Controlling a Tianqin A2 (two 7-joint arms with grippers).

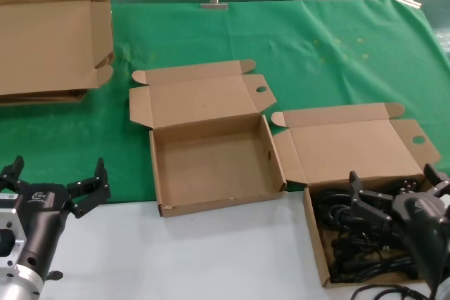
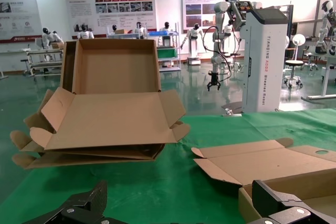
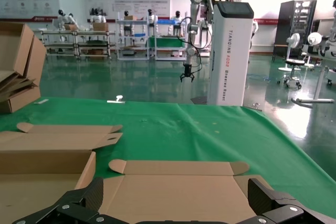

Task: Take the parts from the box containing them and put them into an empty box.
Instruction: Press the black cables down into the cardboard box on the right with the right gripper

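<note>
Head view alone shows you the cords lying in the right-hand box beneath your spread, empty right gripper, the empty box beside it, left gripper open too.

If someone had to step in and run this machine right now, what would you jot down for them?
Left gripper: open, idle at the table's near left edge, holding nothing.
Right gripper: open, over the box of cords, nothing grasped.
Black power cords: all in that right-hand box.
Empty box: centre, lid open.
Done: nothing moved yet.
Left: grasp each cord and carry it to the empty box.
</note>
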